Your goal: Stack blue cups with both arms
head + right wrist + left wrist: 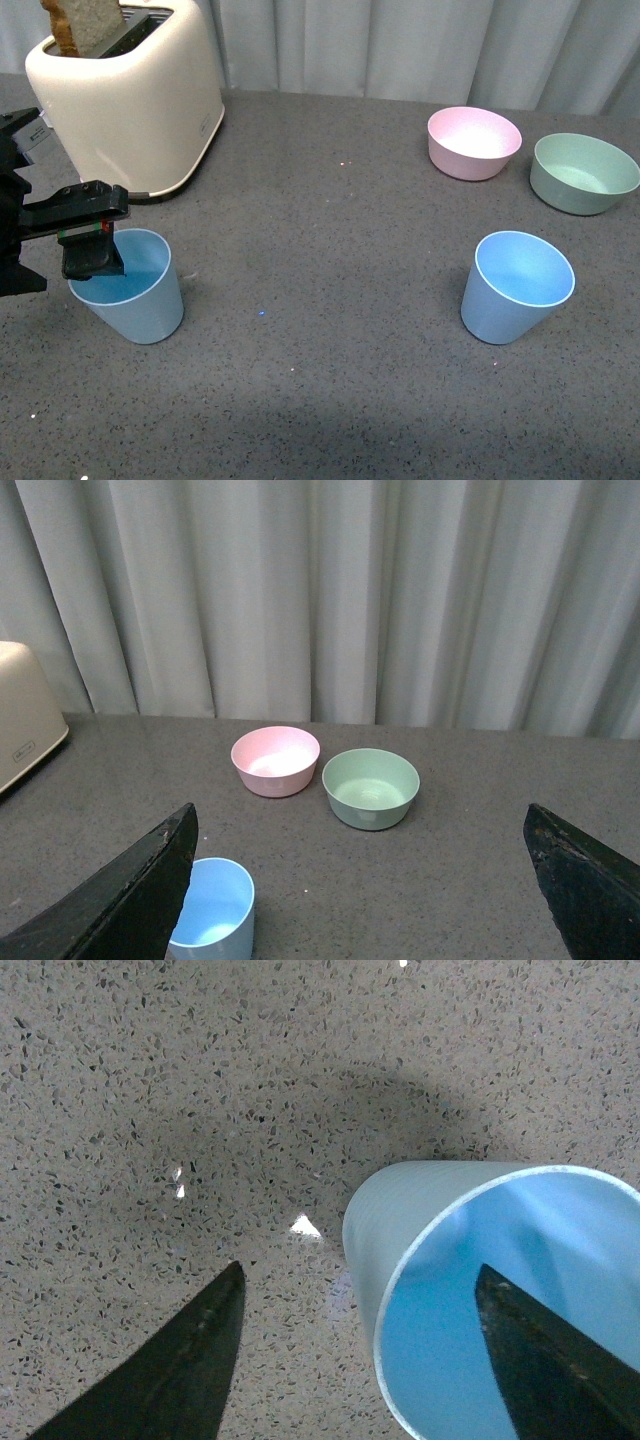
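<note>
Two light blue cups stand upright on the grey speckled table. My left gripper is over the left blue cup and open. In the left wrist view this gripper straddles the cup's rim, one finger inside and the other finger outside over the table. Neither finger visibly touches the wall. The right blue cup stands alone at the right. My right gripper is open and high above the table, with that cup beside its one finger. The right arm is out of the front view.
A cream toaster holding a bread slice stands at the back left, close behind the left arm. A pink bowl and a green bowl sit at the back right. A grey curtain hangs behind the table.
</note>
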